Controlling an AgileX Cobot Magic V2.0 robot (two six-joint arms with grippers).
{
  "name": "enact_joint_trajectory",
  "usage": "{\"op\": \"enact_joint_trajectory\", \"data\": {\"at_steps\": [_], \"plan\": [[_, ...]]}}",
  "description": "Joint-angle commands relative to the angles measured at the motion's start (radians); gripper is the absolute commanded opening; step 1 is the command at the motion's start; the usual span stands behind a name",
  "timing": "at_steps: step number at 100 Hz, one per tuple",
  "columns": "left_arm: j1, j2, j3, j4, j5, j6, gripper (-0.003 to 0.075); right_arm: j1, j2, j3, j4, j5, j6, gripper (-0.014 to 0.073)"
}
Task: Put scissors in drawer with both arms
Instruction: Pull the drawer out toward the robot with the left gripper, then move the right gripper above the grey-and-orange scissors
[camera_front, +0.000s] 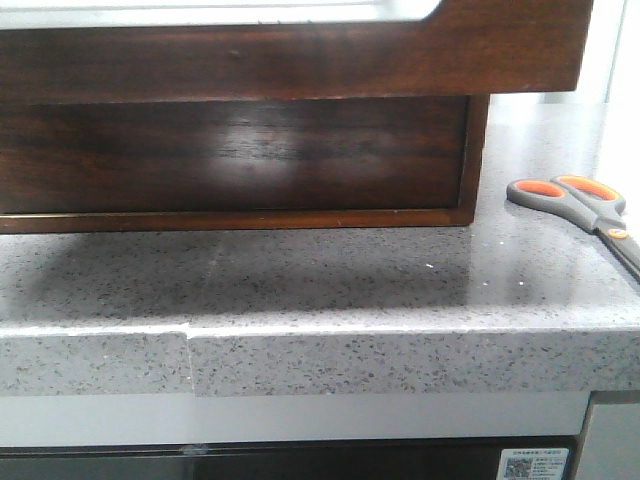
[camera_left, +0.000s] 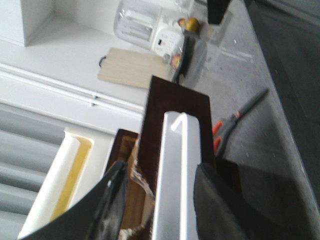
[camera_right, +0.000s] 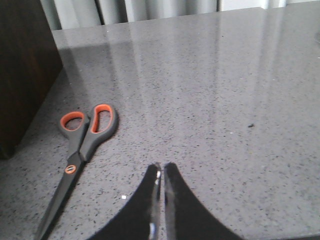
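Note:
The scissors (camera_front: 580, 200) lie flat on the grey counter, to the right of the cabinet; they also show in the left wrist view (camera_left: 235, 122) and the right wrist view (camera_right: 82, 145). The drawer (camera_front: 300, 50) stands pulled out over the counter, its dark front at the top of the front view. My left gripper (camera_left: 162, 167) is open, one finger on each side of the drawer's front panel (camera_left: 175, 105); a gap shows at the inner finger. My right gripper (camera_right: 161, 167) is shut and empty, low over the counter beside the scissors' blades. Neither gripper shows in the front view.
The dark cabinet frame (camera_front: 230, 150) stands on the counter under the drawer, and its side shows in the right wrist view (camera_right: 25, 65). The counter's front edge (camera_front: 300, 330) is close. A wooden cutting board (camera_left: 127, 67) and a white appliance (camera_left: 150, 27) lie beyond.

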Motion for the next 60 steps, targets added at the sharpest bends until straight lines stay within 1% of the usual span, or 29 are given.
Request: {"op": "enact_joint_trajectory", "data": {"at_steps": [1, 13, 22, 28, 40, 45, 48, 49, 55, 56, 58, 60], "plan": [[-0.006, -0.017, -0.034, -0.160, -0.069, -0.018, 0.0302, 0.021, 0.020, -0.035, 0.000, -0.070, -0.008, -0.0041], [-0.006, -0.069, -0.043, -0.285, -0.087, -0.018, 0.0302, 0.069, 0.033, -0.054, 0.000, -0.017, -0.015, -0.0041], [-0.006, -0.123, -0.045, -0.350, -0.082, -0.018, 0.0302, 0.114, 0.082, -0.085, 0.000, 0.034, -0.052, -0.0040], [-0.006, -0.159, -0.045, -0.360, -0.069, -0.018, 0.0302, 0.142, 0.129, -0.114, 0.000, 0.065, -0.082, -0.0040], [-0.006, -0.232, -0.045, -0.362, -0.024, -0.020, 0.0302, 0.198, 0.262, -0.193, 0.000, 0.102, -0.082, -0.0025], [-0.006, -0.257, -0.045, -0.364, 0.004, -0.023, 0.0302, 0.218, 0.324, -0.235, 0.000, 0.115, -0.082, 0.0014], [-0.006, -0.272, -0.045, -0.364, 0.018, -0.023, 0.0302, 0.229, 0.369, -0.259, 0.000, 0.120, -0.082, 0.0055], [-0.006, -0.275, -0.045, -0.364, 0.025, -0.023, 0.0302, 0.231, 0.369, -0.266, 0.000, 0.122, -0.082, 0.0055], [-0.006, -0.293, -0.045, -0.364, 0.051, -0.023, 0.0302, 0.250, 0.461, -0.323, 0.000, 0.139, -0.082, 0.0161], [-0.006, -0.296, -0.045, -0.364, 0.057, -0.023, 0.0302, 0.251, 0.461, -0.329, 0.000, 0.142, -0.082, 0.0161], [-0.006, -0.300, -0.045, -0.364, 0.059, -0.023, 0.0302, 0.254, 0.488, -0.349, 0.000, 0.145, -0.082, 0.0194], [-0.006, -0.304, -0.045, -0.364, 0.061, -0.023, 0.0302, 0.254, 0.525, -0.367, 0.000, 0.155, -0.082, 0.0237]]}}
